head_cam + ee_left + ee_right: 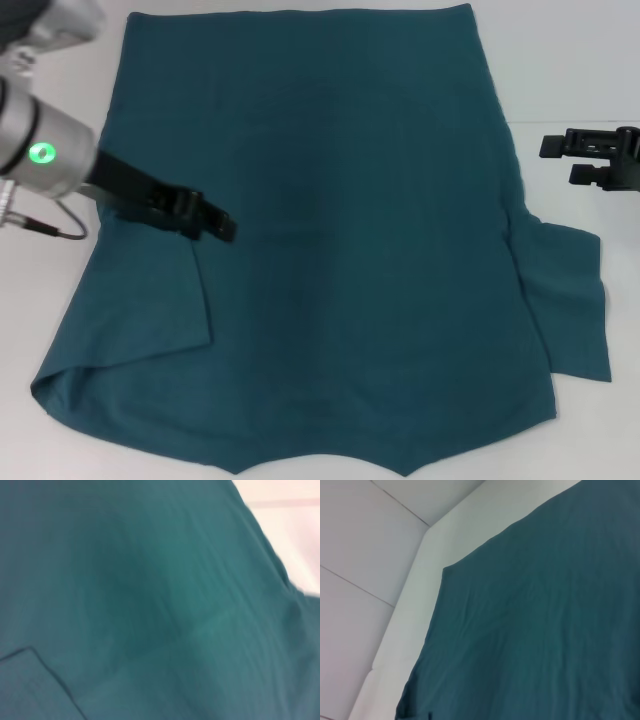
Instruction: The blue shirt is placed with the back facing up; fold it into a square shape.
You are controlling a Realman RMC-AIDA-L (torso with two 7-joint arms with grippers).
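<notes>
The blue shirt (340,200) lies flat on the white table (570,60), plain side up, and covers most of the head view. Its left sleeve (150,300) is folded inward over the body, while the right sleeve (570,290) still sticks out sideways. My left gripper (225,228) hovers low over the shirt's left part, just above the folded sleeve's upper edge. My right gripper (558,160) stands open off the cloth, over bare table to the right of the shirt. The left wrist view is filled with the shirt (150,605). The right wrist view shows the shirt's (545,630) far corner.
Bare white table (590,420) lies to the right of the shirt and in a narrow strip on the left (40,300). The shirt's near edge runs to the bottom of the head view. A pale wall (365,555) rises beyond the table's far edge.
</notes>
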